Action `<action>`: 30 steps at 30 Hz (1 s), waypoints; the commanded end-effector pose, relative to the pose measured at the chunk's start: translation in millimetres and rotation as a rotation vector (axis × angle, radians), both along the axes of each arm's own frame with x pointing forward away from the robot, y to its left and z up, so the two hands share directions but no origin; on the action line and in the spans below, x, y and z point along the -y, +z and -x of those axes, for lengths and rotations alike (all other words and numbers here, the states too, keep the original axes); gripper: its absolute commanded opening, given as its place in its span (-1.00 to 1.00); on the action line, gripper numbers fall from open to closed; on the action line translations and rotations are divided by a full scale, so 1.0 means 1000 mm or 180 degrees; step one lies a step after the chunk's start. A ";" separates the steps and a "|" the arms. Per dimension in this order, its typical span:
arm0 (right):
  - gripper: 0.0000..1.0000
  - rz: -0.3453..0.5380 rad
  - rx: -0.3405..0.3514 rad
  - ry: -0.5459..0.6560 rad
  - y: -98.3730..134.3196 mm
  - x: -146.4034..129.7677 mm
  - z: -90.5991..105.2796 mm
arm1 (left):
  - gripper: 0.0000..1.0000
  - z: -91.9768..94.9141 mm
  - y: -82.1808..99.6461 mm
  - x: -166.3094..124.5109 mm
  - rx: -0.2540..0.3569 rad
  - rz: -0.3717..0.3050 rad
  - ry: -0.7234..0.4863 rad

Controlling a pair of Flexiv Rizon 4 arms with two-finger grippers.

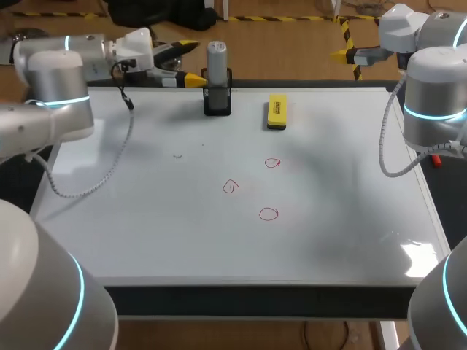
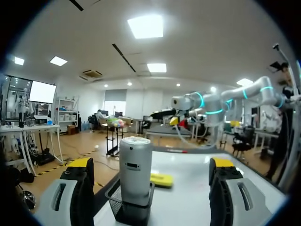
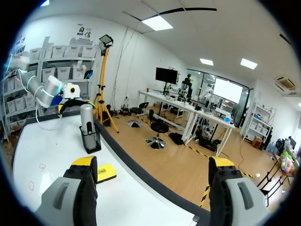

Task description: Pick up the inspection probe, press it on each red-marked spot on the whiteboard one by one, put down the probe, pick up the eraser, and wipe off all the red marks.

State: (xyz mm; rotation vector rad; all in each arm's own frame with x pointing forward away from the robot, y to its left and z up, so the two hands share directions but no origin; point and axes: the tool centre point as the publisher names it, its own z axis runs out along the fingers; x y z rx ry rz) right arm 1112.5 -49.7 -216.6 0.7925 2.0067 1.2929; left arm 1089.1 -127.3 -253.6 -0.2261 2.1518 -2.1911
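Where the left arm comes in over the far left corner of the worktop [image 1: 255, 300], we find the left gripper [image 1: 191, 63] [image 2: 150, 165] open, its fingers [image 2: 77, 188] spread wide. Directly ahead of it, in line with the gap between the fingers, the inspection probe [image 1: 217, 58] [image 2: 135, 165] [image 3: 86, 117] stands upright in a black mesh holder [image 1: 217, 103] [image 2: 133, 213] [image 3: 90, 141]. Neither finger touches the probe. The holder sits near the middle of the far edge of the whiteboard [image 1: 146, 219].

Just to the right of the holder, and apart from it, the yellow eraser [image 1: 276, 111] [image 2: 161, 179] [image 3: 106, 172] lies flat on the whiteboard.

Nearer to us, around the middle of the board, we note three red marks, each a small ring:
- one below the eraser [image 1: 272, 162];
- one to its left and nearer [image 1: 230, 187];
- one nearest of all [image 1: 268, 214].

Beyond the far right corner of the whiteboard, the right gripper [image 1: 343, 52] [image 3: 153, 162] is likewise open, its fingers [image 3: 80, 188] set wide. From its wrist view, the eraser lies just beyond one finger, with the holder and probe farther on.
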 end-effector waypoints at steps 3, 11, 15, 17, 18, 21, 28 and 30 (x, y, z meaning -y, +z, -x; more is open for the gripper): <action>1.00 0.0002 -0.0002 0.0001 0.000 0.000 0.000 | 1.00 -0.013 -0.012 0.011 0.0000 0.0056 -0.0090; 1.00 0.0002 -0.0002 0.0001 0.000 0.000 0.000 | 1.00 -0.023 -0.015 0.022 -0.0016 0.0094 -0.0142; 1.00 0.0002 -0.0002 0.0001 0.000 0.000 0.000 | 1.00 -0.023 -0.012 0.026 -0.0009 0.0100 -0.0149; 1.00 0.0002 -0.0002 0.0001 0.000 0.000 0.000 | 1.00 -0.024 -0.012 0.028 -0.0009 0.0104 -0.0155; 1.00 0.0002 -0.0002 0.0001 0.000 0.000 0.000 | 1.00 -0.024 -0.012 0.029 -0.0011 0.0108 -0.0155; 1.00 0.0002 -0.0002 0.0001 0.000 0.000 0.000 | 1.00 -0.023 -0.012 0.032 -0.0009 0.0105 -0.0161; 1.00 0.0002 -0.0002 0.0001 0.000 0.000 0.000 | 1.00 -0.021 -0.013 0.040 -0.0001 0.0067 -0.0188; 1.00 0.0002 -0.0002 0.0001 0.000 0.000 0.000 | 1.00 -0.021 -0.012 0.043 0.0006 0.0051 -0.0194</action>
